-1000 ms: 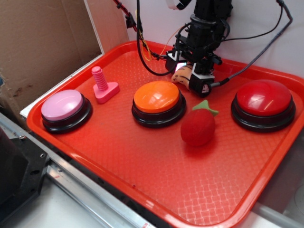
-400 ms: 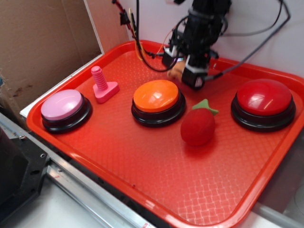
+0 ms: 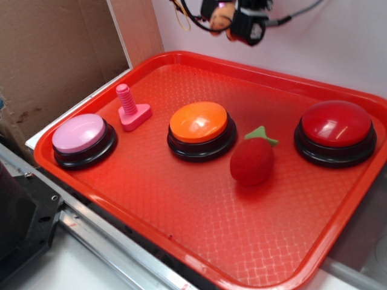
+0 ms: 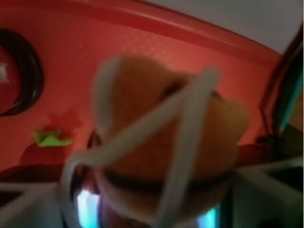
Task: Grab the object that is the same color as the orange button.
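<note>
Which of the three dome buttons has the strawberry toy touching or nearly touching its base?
The orange button, in the middle; the strawberry toy sits beside its right edge.

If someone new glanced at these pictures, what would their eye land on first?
Probably the three dome buttons in a row on the red tray: pink button left, orange button centre, red button right. Next, the gripper raised at the top edge, holding the pale orange toy that blurs across the wrist view.
</note>
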